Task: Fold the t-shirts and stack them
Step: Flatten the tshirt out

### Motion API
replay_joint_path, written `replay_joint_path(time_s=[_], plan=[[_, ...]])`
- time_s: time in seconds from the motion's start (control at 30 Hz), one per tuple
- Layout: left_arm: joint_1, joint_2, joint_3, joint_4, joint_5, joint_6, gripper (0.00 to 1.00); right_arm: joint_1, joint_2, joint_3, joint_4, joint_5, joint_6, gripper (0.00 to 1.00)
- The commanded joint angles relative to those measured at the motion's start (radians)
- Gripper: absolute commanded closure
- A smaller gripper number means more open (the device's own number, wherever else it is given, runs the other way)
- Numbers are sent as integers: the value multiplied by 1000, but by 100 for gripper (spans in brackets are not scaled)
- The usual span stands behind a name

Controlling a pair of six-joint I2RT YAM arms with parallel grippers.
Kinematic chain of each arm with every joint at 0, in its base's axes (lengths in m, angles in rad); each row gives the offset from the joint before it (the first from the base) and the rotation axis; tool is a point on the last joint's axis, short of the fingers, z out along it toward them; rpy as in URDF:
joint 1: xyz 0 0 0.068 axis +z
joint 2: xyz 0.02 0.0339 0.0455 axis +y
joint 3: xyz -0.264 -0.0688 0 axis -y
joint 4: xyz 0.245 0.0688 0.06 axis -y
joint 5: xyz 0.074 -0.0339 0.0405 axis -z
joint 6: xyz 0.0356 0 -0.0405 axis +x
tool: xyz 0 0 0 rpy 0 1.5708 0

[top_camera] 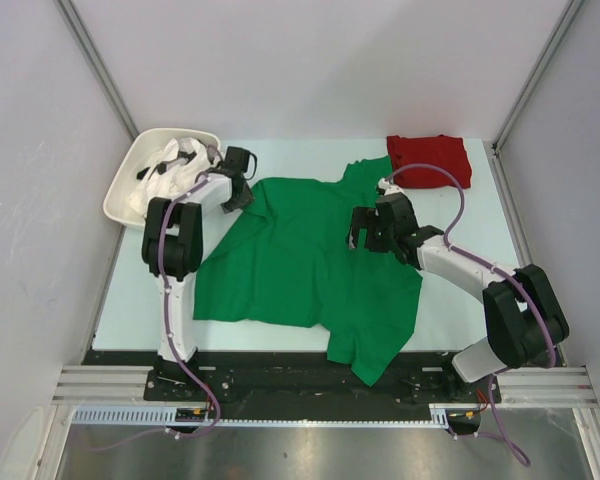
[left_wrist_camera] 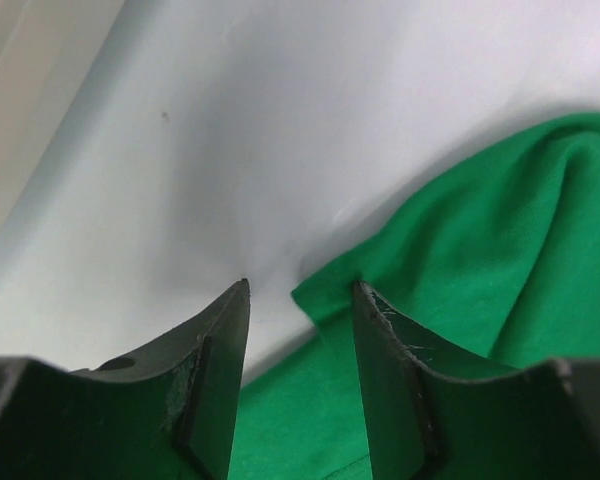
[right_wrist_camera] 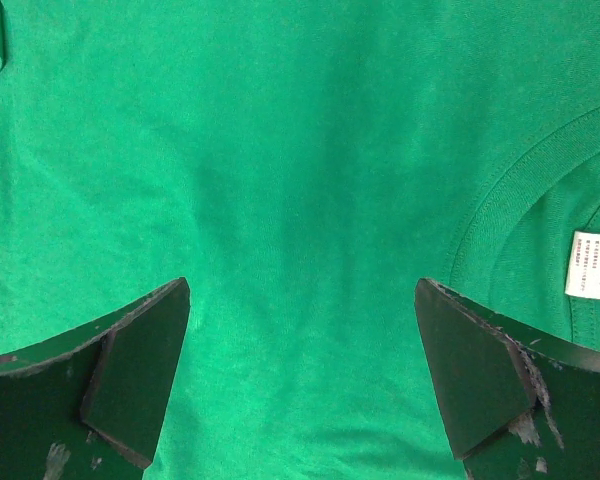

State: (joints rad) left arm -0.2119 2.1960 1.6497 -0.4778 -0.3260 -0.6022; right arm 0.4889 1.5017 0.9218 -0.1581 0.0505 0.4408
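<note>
The green shirt (top_camera: 300, 260) lies spread mid-table; the red shirt (top_camera: 430, 160) sits folded at the far right corner; left gripper (left_wrist_camera: 300, 300) half-open straddling the green hem, right gripper (right_wrist_camera: 300, 330) wide open, empty.

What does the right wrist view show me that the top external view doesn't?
Only the right wrist view: the white neck label inside the collar seam, and the right gripper with jaws wide apart above flat cloth, nothing between them. Only the top view: the folded dark red t-shirt at the far right, the white bin at the far left, the left gripper at the shirt's corner. Both: the spread green t-shirt.
</note>
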Motion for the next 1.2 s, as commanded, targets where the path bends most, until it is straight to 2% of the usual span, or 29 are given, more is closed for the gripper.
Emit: replay_joint_path(time_s=[0.0, 0.13, 0.17, 0.3, 0.4, 0.43, 0.67, 0.93, 1.17], plan=[[-3, 48, 85, -25, 19, 4, 52, 4, 11, 0, 31, -5, -8, 0], [-3, 77, 125, -54, 2, 12, 66, 4, 11, 2, 22, 0, -7, 0], [-4, 85, 131, -62, -2, 15, 74, 4, 11, 0, 20, -1, -7, 0], [-3, 97, 145, -67, -8, 21, 77, 5, 18, 0, 17, 2, -5, 0], [-4, 103, 148, -71, -12, 28, 90, 7, 23, 2, 19, 0, -4, 0], [-3, 103, 148, -71, -15, 28, 100, 7, 25, 0, 20, 0, -4, 0], [-1, 51, 150, -68, -1, 30, 100, 13, 31, 2, 25, 2, 1, 0], [31, 24, 268, -136, -8, 44, 100, 23, 32, -1, 34, -1, 7, 0], [68, 82, 389, -188, -11, 42, 100, 25, 29, -1, 40, -1, 4, 0]])
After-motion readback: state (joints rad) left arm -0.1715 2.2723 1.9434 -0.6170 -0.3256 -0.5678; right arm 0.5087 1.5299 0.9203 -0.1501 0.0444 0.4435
